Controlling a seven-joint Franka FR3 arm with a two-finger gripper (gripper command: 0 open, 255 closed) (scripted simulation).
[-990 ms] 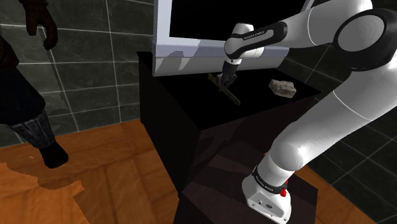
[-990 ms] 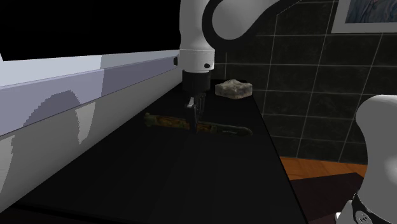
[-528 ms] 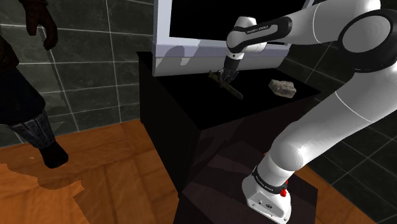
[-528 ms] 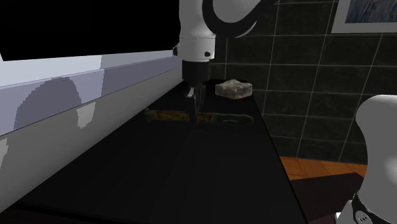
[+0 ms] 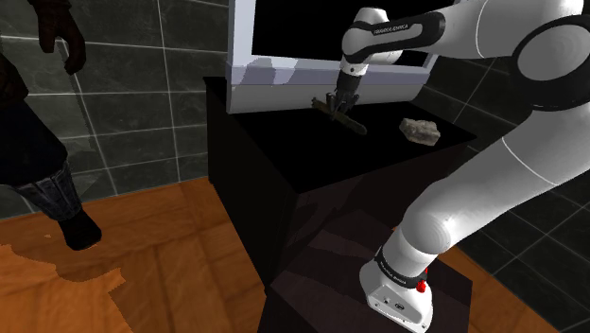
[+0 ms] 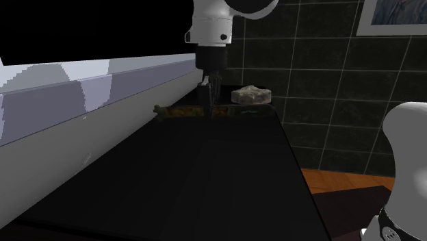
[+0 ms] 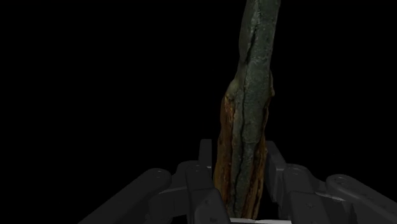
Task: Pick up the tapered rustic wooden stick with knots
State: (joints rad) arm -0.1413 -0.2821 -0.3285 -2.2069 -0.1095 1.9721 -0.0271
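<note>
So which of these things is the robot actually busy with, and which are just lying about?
Part of the job:
- the bark-covered stick
- the black fingers, shut on the stick

Just lying about:
- the pale stone on the black tabletop
- the white-framed panel behind the stick

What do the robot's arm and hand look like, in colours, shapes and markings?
The arm is smooth white, with rounded segments and dark joints. A black band near the wrist carries white lettering; a small red part sits by the base. The hand is all black, with two blocky fingers.
</note>
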